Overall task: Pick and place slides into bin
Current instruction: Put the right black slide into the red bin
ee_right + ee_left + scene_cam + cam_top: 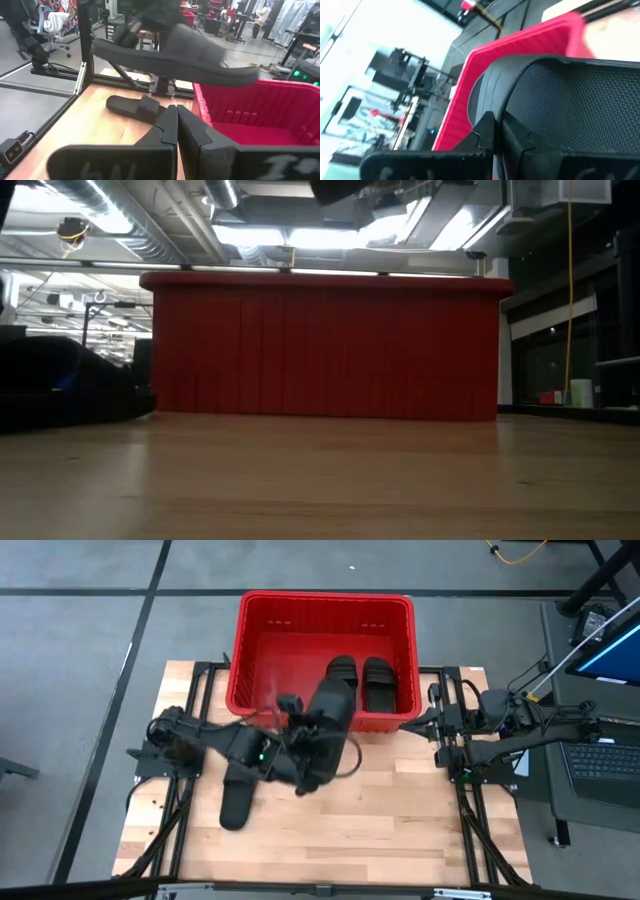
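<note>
A: Where are the sandals?

B: Two lie side by side inside the red bin, toward its right end: one and its neighbour. A third sandal is up in the air, held by the left gripper over the bin's near rim, with its front end reaching across into the bin. The fourth rests flat on the wooden table, in front of the bin and toward the left.

A: Is the left gripper really clamped on it?

B: Yes. The left wrist view shows the sandal's textured sole right against the fingers, with the bin's rim behind it. From the right wrist camera the lifted sandal hangs level above the table, higher than the bin's edge.

A: And the right arm?

B: It waits at the table's right side, near the bin's right corner. The right gripper has its fingers pressed together, holding nothing.
</note>
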